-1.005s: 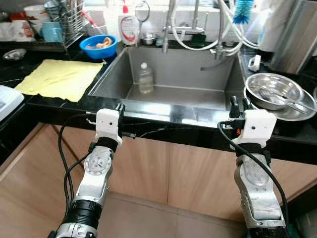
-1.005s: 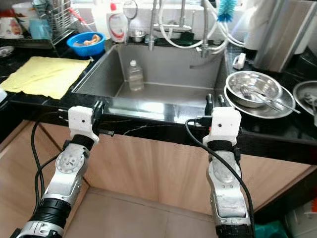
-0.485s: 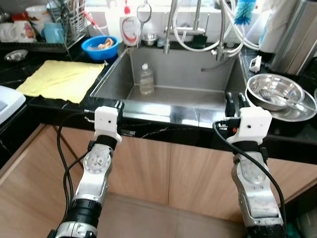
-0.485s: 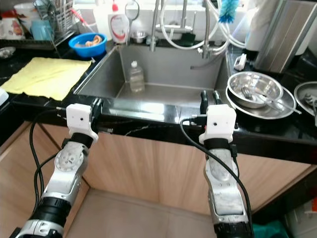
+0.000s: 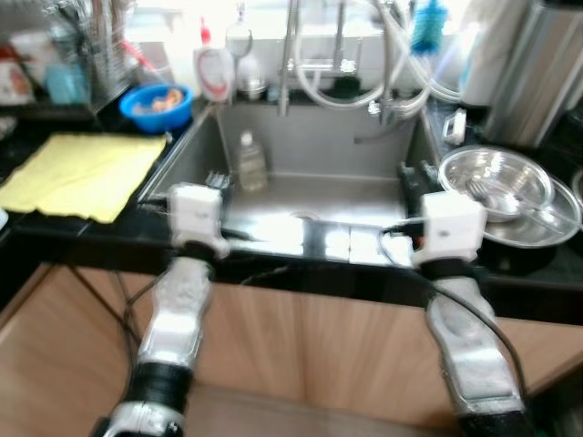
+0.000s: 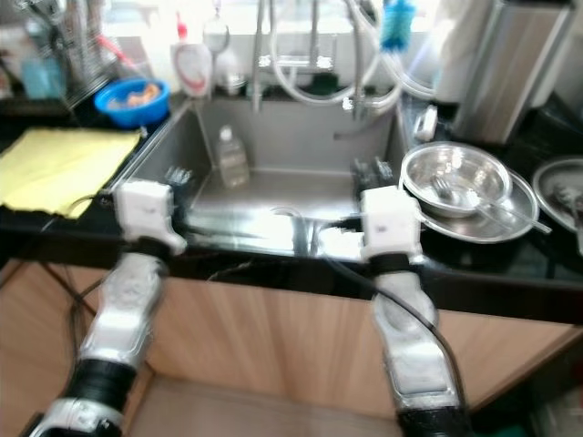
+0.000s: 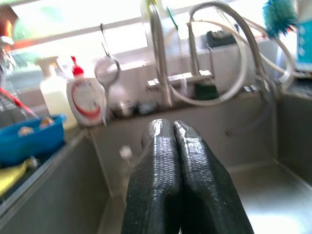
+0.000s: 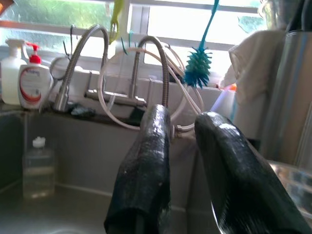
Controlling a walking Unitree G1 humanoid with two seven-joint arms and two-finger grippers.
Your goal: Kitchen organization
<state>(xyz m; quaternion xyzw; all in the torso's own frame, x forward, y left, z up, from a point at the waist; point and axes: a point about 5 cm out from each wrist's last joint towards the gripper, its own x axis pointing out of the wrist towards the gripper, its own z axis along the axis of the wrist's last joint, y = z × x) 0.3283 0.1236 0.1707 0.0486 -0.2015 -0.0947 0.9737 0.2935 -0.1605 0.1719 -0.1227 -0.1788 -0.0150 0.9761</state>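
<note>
A steel sink (image 5: pixel 314 141) lies straight ahead, with a clear plastic bottle (image 5: pixel 250 161) standing upright at its back left. My left gripper (image 5: pixel 213 181) reaches over the sink's front left rim; in the left wrist view its fingers (image 7: pixel 161 146) press together, shut on nothing, pointing toward the back of the sink. My right gripper (image 5: pixel 411 173) hangs over the front right rim, open, with a gap between its fingers (image 8: pixel 146 156). The bottle (image 8: pixel 38 168) is well beyond it. A steel bowl (image 5: pixel 496 177) holding utensils rests on the counter to the right.
A yellow cloth (image 5: pixel 77 173) lies on the black counter at left, a blue bowl (image 5: pixel 157 105) behind it. A red-capped soap bottle (image 5: pixel 214 68), faucets with hoses (image 5: pixel 290 55) and a teal brush (image 5: pixel 426 20) line the back. Wooden cabinet fronts stand below.
The camera has moved closer and the picture is blurred. Both grippers have come forward from the counter's front edge to over the sink rim. The bottle has not moved.
</note>
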